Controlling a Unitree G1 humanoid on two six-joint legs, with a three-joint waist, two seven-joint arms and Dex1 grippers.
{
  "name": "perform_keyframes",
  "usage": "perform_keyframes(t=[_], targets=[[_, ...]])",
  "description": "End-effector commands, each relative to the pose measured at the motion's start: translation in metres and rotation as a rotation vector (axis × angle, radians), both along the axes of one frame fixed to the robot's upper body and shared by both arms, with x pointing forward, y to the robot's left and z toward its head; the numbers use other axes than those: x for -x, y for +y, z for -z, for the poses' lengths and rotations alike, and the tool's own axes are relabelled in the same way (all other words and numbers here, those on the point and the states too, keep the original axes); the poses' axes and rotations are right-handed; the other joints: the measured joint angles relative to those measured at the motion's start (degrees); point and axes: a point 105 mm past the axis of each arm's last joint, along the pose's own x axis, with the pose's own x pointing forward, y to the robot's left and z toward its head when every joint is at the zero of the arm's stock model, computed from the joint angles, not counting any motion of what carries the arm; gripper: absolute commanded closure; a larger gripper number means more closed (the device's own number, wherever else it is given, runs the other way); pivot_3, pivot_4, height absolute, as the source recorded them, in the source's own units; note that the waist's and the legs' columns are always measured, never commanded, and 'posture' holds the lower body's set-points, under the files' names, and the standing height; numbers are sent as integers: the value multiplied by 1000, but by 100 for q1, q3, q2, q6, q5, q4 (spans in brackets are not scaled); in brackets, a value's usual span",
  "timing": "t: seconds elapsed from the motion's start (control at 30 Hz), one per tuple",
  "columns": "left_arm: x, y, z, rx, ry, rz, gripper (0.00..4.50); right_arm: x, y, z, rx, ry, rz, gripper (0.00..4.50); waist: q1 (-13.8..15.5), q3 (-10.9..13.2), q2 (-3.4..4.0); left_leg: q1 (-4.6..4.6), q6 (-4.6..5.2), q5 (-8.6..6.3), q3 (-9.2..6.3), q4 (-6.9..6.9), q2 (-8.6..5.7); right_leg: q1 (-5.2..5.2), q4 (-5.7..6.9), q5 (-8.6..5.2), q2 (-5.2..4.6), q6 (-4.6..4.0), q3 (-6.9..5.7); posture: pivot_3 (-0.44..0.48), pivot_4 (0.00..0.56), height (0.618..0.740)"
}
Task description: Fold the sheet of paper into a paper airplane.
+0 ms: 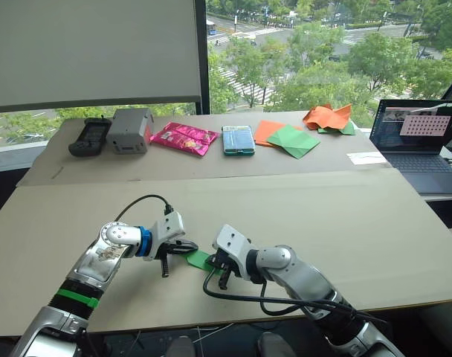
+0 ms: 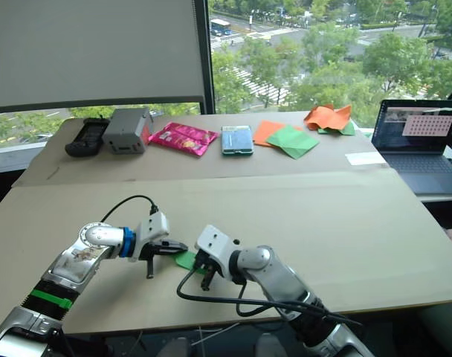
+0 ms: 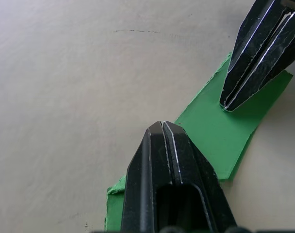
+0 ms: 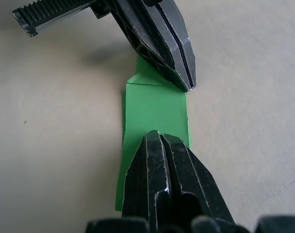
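The paper airplane [image 4: 155, 109] is pinned flat under both closed grippers [image 1: 169, 256] [image 1: 220, 269] (nothing gripped), so pressure should be kept even along the crease.

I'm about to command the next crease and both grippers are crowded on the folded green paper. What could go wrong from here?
1. The left gripper and right gripper press shut tips on the folded green paper from opposite ends; pulling apart may tear it along a crease.
2. The tips sit close together over the paper, so a small misaligned move could make the fingers collide.
3. The paper lies flat on the cardboard tabletop; lifting one tip may let it slide or unfold.
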Motion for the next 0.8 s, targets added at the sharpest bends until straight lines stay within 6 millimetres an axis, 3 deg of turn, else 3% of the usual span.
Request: perform_keyframes(t=[0.03, 0.33, 0.8], targets=[[8, 33, 25, -97, 90, -88, 4500, 1, -19, 31, 117, 94, 72, 4451, -25, -1, 0, 1, 0, 0, 0, -1, 0, 0, 0, 0, 0, 0, 0, 0, 150, 718], [15, 55, 33, -121, 109, -154, 4500, -1, -18, 30, 117, 87, 68, 4451, -96, -8, 5, 14, -1, -1, 0, -8, 1, 3, 1, 0, -1, 0, 0, 0, 150, 718], [16, 64, 32, -117, 100, -195, 4500, 1, -17, 30, 118, 87, 56, 4451, -94, -9, 12, 24, -3, -2, 1, -13, 1, 2, 0, -1, -5, -1, 0, 0, 150, 718]])
